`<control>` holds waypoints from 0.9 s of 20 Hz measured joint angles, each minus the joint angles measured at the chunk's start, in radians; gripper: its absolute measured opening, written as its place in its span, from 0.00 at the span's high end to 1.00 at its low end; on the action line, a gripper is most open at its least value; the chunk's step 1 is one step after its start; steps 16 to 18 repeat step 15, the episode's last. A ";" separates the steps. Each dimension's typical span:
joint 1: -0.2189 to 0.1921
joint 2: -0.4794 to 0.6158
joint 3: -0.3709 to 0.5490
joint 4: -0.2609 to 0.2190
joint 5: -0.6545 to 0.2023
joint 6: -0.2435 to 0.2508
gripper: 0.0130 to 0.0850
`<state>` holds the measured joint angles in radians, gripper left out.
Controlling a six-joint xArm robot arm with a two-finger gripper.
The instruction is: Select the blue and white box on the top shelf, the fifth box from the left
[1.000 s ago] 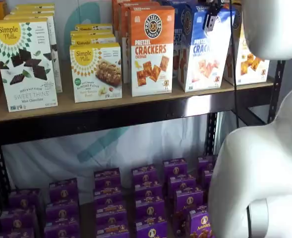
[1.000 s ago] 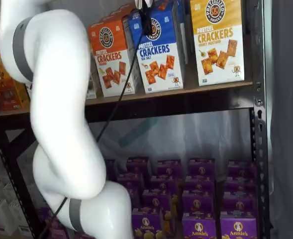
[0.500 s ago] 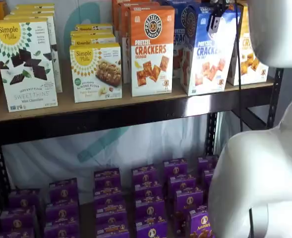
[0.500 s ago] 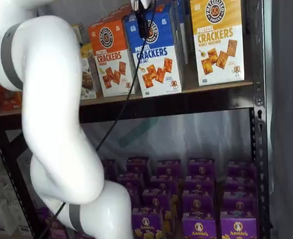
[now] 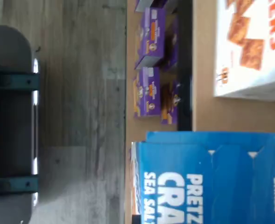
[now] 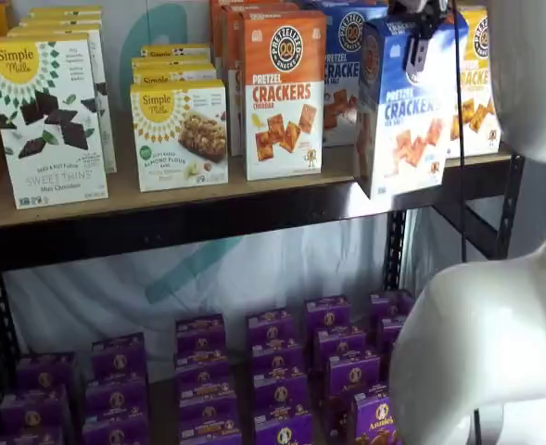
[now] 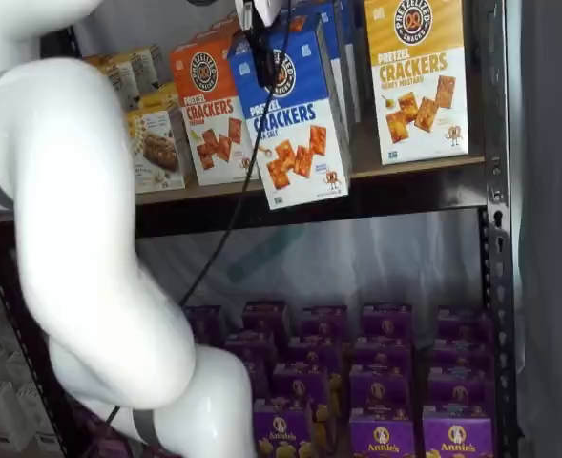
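While the white arm [image 7: 80, 239] fills much of both shelf views, the blue and white box [image 6: 404, 109] hangs tilted in front of the top shelf [image 6: 208, 199], its lower edge past the front rail, so I judge the pulling-out step is in hand. Next it must come fully clear of the orange box [image 6: 284, 93] beside it. The claw [image 6: 419, 42] is against the box's upper front face.

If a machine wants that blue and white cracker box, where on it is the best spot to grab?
Probably the upper front face, coming from the front and above. The blue and white box is tall and thin, with neighbours close at both sides, so only its top and front are free. The gripper holds it there now, the tool against the upper front face, the box tilted out past the top shelf.
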<state>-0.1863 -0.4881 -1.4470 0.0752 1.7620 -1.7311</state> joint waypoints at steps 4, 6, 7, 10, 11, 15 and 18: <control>0.000 -0.068 0.073 -0.021 0.001 -0.007 0.39; -0.005 -0.098 0.106 -0.023 0.001 -0.013 0.39; -0.008 -0.109 0.119 -0.023 0.002 -0.015 0.39; -0.016 -0.143 0.155 -0.018 0.004 -0.022 0.39; -0.018 -0.152 0.165 -0.017 0.004 -0.023 0.39; -0.025 -0.173 0.188 -0.011 0.007 -0.028 0.39; -0.025 -0.173 0.188 -0.011 0.007 -0.028 0.39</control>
